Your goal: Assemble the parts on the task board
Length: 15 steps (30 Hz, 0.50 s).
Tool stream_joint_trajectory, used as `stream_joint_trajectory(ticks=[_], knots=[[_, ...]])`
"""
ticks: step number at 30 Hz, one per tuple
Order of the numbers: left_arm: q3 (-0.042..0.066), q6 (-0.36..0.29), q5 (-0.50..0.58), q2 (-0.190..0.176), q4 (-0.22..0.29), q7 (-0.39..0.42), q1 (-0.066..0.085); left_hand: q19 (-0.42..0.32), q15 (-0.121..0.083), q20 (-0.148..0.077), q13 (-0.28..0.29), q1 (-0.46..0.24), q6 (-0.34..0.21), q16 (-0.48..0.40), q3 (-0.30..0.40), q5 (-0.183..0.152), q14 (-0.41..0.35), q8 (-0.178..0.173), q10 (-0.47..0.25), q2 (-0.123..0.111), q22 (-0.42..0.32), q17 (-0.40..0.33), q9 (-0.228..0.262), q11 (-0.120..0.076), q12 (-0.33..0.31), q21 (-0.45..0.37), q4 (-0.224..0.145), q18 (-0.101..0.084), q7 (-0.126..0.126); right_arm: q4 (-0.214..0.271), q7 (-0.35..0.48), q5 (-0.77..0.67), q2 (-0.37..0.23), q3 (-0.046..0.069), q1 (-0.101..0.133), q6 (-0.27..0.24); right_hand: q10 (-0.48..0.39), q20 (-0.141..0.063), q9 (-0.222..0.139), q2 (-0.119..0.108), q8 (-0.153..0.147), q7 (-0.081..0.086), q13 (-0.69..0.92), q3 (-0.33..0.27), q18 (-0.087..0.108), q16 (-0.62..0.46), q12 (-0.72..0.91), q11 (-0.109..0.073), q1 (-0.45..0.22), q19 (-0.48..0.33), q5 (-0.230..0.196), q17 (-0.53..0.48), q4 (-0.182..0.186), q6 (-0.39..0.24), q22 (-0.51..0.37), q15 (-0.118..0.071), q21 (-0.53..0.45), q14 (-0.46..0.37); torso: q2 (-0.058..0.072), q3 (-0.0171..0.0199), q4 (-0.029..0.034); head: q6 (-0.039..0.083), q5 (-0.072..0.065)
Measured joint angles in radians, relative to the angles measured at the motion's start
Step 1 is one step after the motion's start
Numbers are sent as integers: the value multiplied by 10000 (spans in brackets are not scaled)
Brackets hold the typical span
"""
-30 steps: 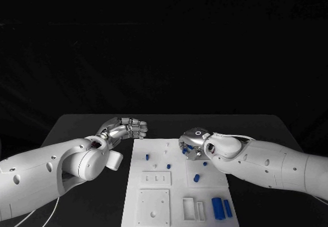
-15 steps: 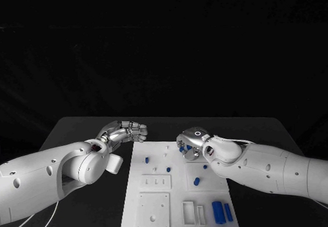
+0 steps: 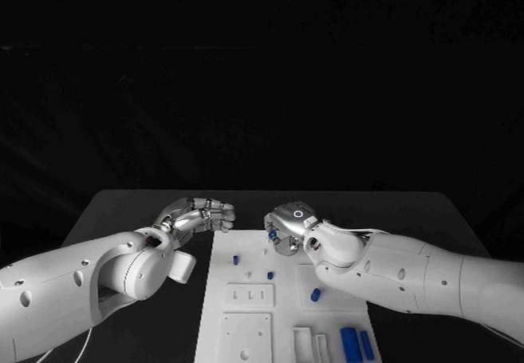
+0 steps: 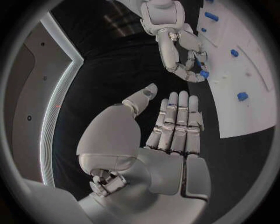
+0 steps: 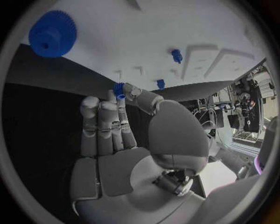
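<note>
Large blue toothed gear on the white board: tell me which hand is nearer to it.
Right. The right hand pinches a small blue part at the white task board edge, close to the large blue toothed gear. The left hand hovers off the board over the black table.

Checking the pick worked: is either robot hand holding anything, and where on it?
The right robot hand pinches a small blue part at its fingertips, by its end. The left robot hand holds nothing.
</note>
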Motion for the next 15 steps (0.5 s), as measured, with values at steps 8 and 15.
stream_joint_trajectory(ticks=[8, 15], knots=[[1, 2, 0, 55, -19, -2, 1, 0, 0, 0, -8, 0, 0, 0, 0, 39, 0, 0, 0, 0, -1, -1, 1, 0, 0, 0, 0, -2, 0, -359, -169, -141, 270, 2, -7, -75, 30, 1, 15, -68, -1, 0, 50, 2, 0, 0, -1, -30, 14, 0, 44, 0, 2, 0, -1, -17, 0, 17, 34, -20, 47, 58, -11], [2, 4, 0, 74, -37, -4, 1, 0, 0, 0, -8, 0, 0, 0, 0, 39, 0, 0, 0, 0, 6, -2, 1, 0, 0, 0, 0, -2, 0, -432, -193, -223, 405, 2, -46, -37, 31, -21, 20, -81, -3, -1, 50, 30, 0, -1, -4, -30, 1, -24, 44, -9, 31, -3, -1, -27, 3, 27, 74, -58, 95, 105, -18]])
